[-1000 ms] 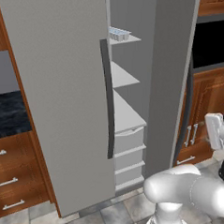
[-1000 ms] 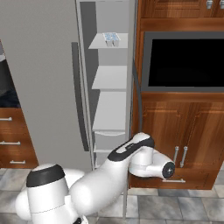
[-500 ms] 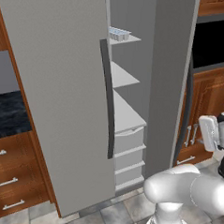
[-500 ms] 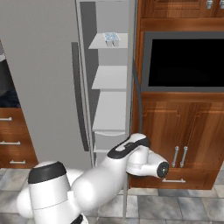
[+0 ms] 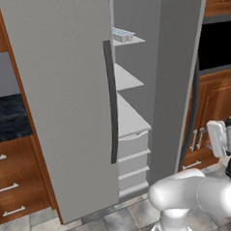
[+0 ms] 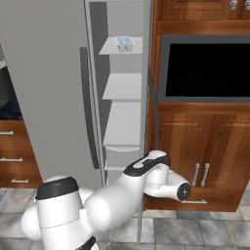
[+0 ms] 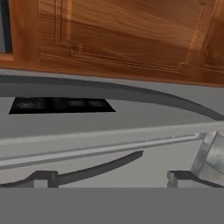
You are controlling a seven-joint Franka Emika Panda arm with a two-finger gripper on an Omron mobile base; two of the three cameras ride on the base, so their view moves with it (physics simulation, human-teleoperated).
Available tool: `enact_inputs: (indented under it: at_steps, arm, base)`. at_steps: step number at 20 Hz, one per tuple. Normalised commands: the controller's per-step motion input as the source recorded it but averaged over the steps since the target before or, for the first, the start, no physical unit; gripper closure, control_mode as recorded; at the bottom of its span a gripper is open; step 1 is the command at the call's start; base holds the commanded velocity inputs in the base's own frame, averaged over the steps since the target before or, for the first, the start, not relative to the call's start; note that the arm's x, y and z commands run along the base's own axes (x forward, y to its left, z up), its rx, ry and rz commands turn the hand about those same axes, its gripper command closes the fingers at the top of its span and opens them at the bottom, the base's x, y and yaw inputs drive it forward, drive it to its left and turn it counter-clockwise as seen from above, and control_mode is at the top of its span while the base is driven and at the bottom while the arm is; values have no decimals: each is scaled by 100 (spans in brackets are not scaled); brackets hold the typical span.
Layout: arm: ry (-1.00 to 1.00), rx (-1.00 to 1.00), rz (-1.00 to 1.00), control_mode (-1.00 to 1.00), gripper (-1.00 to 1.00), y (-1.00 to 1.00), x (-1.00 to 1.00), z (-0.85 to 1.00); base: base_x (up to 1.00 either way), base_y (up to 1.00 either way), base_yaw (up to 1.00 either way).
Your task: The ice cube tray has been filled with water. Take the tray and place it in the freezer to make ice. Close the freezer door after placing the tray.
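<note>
The ice cube tray already sits on the top shelf inside the freezer, so the placing step looks done. What is left is closing the right-hand freezer door, which stands swung open with its edge toward the robot.

The tray lies flat near the front edge of that shelf. In the right base view it shows 1 short end toward the opening, so its long axis appears to run front to back into the compartment, though it is small and hard to read exactly.

In the hand view the fingers stand wide apart with nothing between them, facing the grey door edge and its dark curved handle. The arm hangs low beside the open door, apparently getting ready to push it shut.
</note>
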Motion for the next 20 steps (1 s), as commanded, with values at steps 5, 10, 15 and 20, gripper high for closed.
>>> enact_inputs:
  at_steps: [5, 10, 15, 20]
  arm:
    - [0, 0, 0, -100, -100, -28, 6, -20]
    - [0, 0, 0, -100, -100, -20, 21, -15]
    - [0, 2, 0, -100, -100, -9, 45, -14]
    - [0, 6, 0, -100, -100, -5, 47, -14]
  base:
    - [0, 0, 0]
    - [0, 0, 0]
    - [0, 0, 0]
    - [0, 0, 0]
